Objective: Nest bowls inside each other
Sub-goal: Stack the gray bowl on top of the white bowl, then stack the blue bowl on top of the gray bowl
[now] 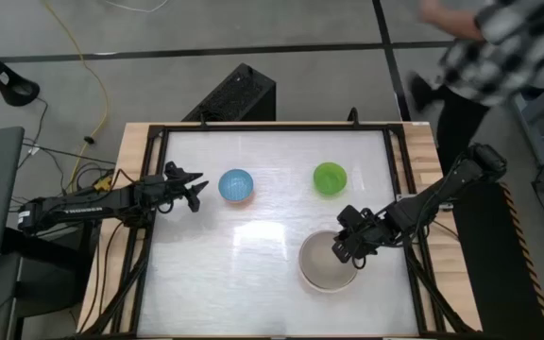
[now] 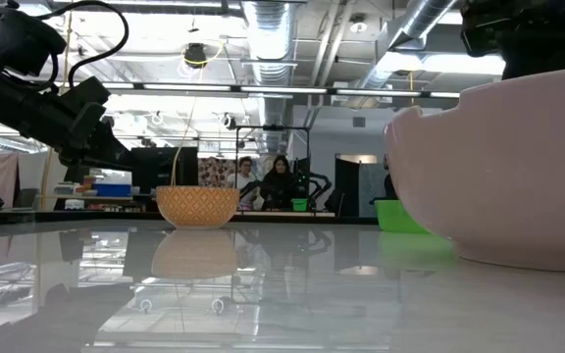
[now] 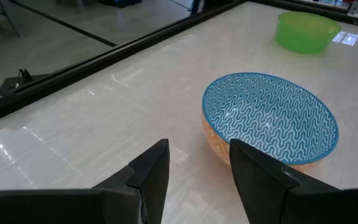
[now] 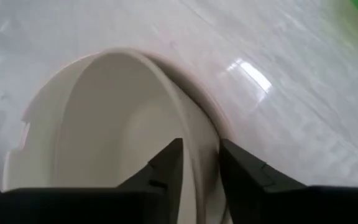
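At table left: left gripper (image 1: 195,188), arm stretched in from the left edge, fingers (image 3: 151,168) parted by a narrow gap and holding nothing, tips just short of the blue bowl (image 1: 236,185). Blue bowl: upright, alone on the table (image 1: 253,274), blue zigzag pattern inside, orange pattern outside, apart from all other bowls. Green bowl (image 1: 330,178): upright, alone, right of the blue one and well apart from it. Grey bowl (image 4: 104,118): seated inside the white bowl (image 1: 312,277) near the front edge; the right wrist view shows its rim sitting slightly off-centre, close against one side of the white rim. Right gripper (image 1: 348,243): over the far right rim of that pair, fingers (image 4: 166,168) partly open and straddling the grey rim, with gaps visible on both sides, so apparently not clamping it. Step in hand, as judged: release of the grey bowl into the white one; two of four bowls nested. Next move calls for the right gripper to lift clear without dragging the rim, then for the blue or green bowl to be gripped by its rim, carried over the stack and lowered in level.
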